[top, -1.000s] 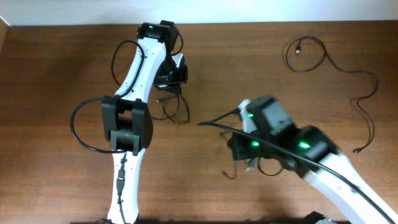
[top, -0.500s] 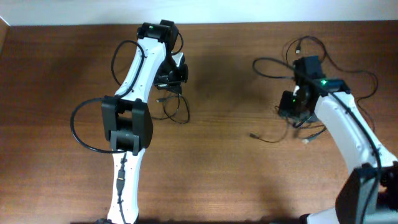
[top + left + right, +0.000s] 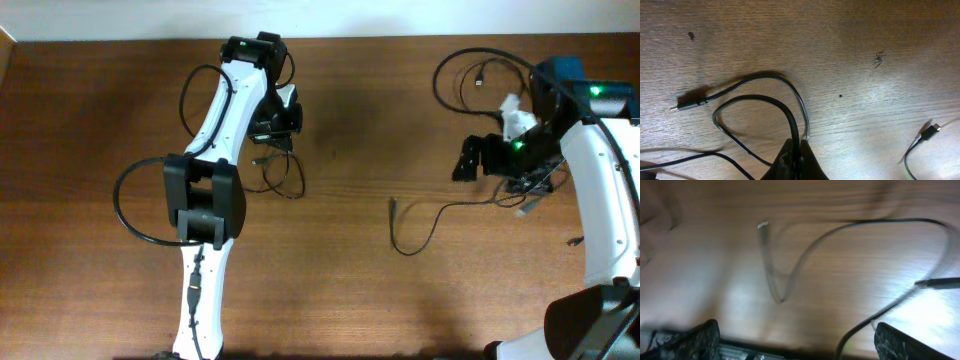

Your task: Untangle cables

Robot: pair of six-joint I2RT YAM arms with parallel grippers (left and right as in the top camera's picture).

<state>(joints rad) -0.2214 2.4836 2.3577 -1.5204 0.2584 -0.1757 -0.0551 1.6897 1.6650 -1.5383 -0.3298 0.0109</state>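
In the left wrist view my left gripper [image 3: 795,151] is shut on a thin black cable [image 3: 758,98] that loops on the wood ahead of it and ends in a plug [image 3: 684,106]. Overhead, that left gripper [image 3: 270,140] sits above the small loop [image 3: 292,182]. At the right, my right gripper [image 3: 468,160] stands wide open above the table. A loose cable [image 3: 425,228] curves on the wood below it. In the right wrist view the right gripper [image 3: 797,341] holds nothing; a black strand [image 3: 875,317] passes close to one finger [image 3: 897,344].
Another thin cable coils in a loop [image 3: 470,72] at the back right, partly hidden by the right arm. A small plug [image 3: 575,241] lies near the right edge, and a plug end [image 3: 932,132] shows at the left wrist view's right side. The left arm's thick cable [image 3: 130,205] bows out leftward.
My right arm swung from the table's middle to the right, dragging a cable, and its jaws opened wide; the cable now lies loose on the wood. The left arm has not moved.
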